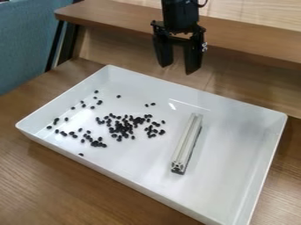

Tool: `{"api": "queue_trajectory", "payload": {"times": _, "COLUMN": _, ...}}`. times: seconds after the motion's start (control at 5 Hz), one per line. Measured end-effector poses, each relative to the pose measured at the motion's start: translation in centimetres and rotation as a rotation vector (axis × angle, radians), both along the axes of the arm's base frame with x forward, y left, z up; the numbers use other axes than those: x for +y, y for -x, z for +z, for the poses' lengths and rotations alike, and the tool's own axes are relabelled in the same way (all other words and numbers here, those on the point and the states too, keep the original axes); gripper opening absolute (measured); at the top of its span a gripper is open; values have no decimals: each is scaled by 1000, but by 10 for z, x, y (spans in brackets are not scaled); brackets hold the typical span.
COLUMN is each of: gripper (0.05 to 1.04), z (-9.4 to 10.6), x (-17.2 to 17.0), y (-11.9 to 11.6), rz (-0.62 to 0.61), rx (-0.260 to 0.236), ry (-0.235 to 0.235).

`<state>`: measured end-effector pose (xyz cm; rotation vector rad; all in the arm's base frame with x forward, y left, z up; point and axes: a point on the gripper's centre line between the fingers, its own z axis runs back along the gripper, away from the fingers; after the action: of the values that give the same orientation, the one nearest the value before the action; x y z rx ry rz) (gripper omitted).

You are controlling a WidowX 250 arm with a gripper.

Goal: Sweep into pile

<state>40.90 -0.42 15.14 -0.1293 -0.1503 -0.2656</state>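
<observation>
Gripper (178,69) is hanging nr. tray's (232,151) far side, fingers apart w/ nothing held, & metal bar (187,141) is lying in tray beside dark beans (122,127), prob. feeling stiff, lightish, slick & needing a mid-length grip.

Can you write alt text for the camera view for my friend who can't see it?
Small black beans lie scattered in a white tray on a wooden table, thickest in one loose clump, with a grooved metal bar beside them. A black robot gripper hangs open near the tray's far side.
</observation>
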Motion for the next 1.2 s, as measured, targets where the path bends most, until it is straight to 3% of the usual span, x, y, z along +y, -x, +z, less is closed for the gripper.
{"api": "queue_trajectory", "payload": {"times": 0.6, "gripper": 998, "z": -62, "x": -24, "y": 20, "rz": 107, "rx": 127, "ry": 32}}
{"api": "queue_trajectory", "payload": {"times": 0.8, "gripper": 999, "z": -62, "x": -32, "y": 27, "rz": 214, "rx": 128, "ry": 7}}
{"api": "queue_trajectory", "payload": {"times": 1.2, "gripper": 999, "z": -72, "x": -44, "y": 34, "rz": 293, "rx": 161, "ry": 9}}
